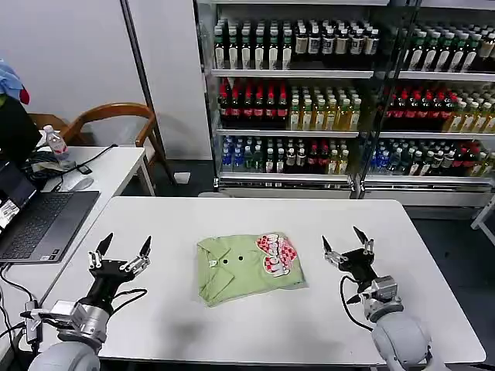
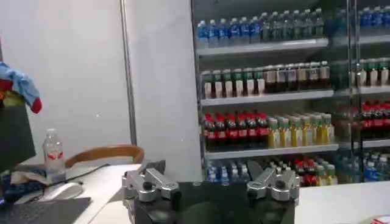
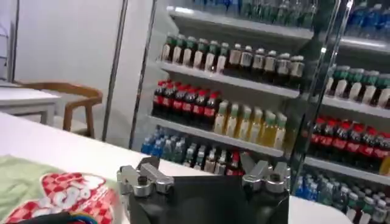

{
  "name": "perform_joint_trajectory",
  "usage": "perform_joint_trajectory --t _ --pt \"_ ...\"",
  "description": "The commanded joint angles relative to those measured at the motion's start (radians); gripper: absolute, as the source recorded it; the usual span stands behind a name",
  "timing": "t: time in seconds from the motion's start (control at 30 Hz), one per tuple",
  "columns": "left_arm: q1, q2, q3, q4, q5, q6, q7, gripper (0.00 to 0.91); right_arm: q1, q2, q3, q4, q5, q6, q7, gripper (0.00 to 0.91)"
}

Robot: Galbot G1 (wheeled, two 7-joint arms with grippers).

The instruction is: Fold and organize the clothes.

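The folded shirt lies between both grippers – left and right, fingers spread – nearer the right one.

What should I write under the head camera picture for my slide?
Folded green polo shirt on the white table, the left claw and right claw open either side.

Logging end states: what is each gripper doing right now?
Left gripper: open, empty, above the table left of the polo shirt.
Right gripper: open, empty, right of the shirt.
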Motion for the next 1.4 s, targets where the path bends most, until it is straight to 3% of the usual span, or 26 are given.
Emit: perform_joint_trajectory --t 0.03,0.6,0.87,1.0,1.4 --pt "-0.008 -0.005 0.008 0.006 0.010 -0.032 0.006 0.907 0.016 -0.001 0.011 -0.010 0.014 0.054 0.006 0.907" --pt "-0.060 -0.020 0.073 0.079 0.235 -0.140 0.008 0.907 -0.002 0.013 0.029 -0.011 -0.035 0.064 0.008 0.907" --pt "-0.073 -0.013 0.071 0.097 0.214 -0.188 0.021 0.907 -0.008 -0.025 0.046 0.021 -0.024 0.047 0.026 0.907" --pt "-0.072 -0.003 0.077 0.081 0.183 -0.163 -0.001 0.907 -0.024 -0.048 0.044 0.022 -0.022 0.075 0.021 0.907" --pt "-0.113 -0.009 0.099 0.129 0.197 -0.202 0.023 0.907 -0.082 -0.071 0.072 0.049 -0.039 0.130 0.047 0.907"
